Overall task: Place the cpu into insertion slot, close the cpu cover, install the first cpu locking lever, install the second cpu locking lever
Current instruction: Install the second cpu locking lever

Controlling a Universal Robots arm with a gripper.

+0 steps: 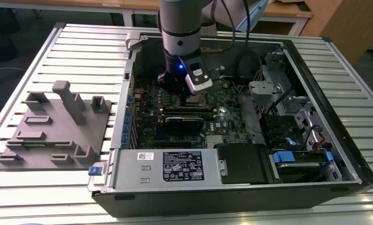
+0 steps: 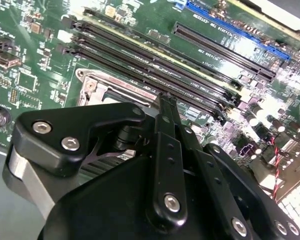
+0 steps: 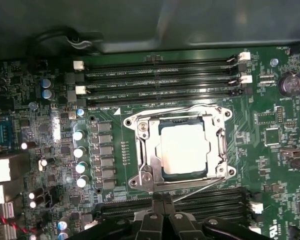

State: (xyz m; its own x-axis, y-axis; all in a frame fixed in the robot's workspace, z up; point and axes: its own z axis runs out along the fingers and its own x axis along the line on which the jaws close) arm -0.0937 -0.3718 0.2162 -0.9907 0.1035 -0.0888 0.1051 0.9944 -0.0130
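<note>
The cpu point(image 3: 184, 150), a pale square chip, lies in the insertion slot point(image 3: 217, 150) on the green motherboard. The silver cpu cover point(image 3: 149, 150) lies flat over its edges. A thin wire locking lever point(image 3: 200, 182) runs along the socket's side closest to my fingers, and another point(image 3: 190, 108) runs along the opposite side. My gripper point(image 3: 162, 197) is shut, its black fingertips point(image 3: 157, 202) together just beside the near lever. In the second wrist view the gripper point(image 2: 165, 100) points down at the socket's metal frame point(image 2: 97, 85). In the exterior view the gripper point(image 1: 187, 99) is low inside the open computer case, over the socket.
Long memory slots point(image 3: 160, 80) flank the socket on two sides. A black expansion card point(image 1: 185, 119) lies just in front of the socket, and a power supply point(image 1: 173, 166) sits at the case's front. A grey fixture block point(image 1: 55, 126) stands on the slatted table at the exterior view's left.
</note>
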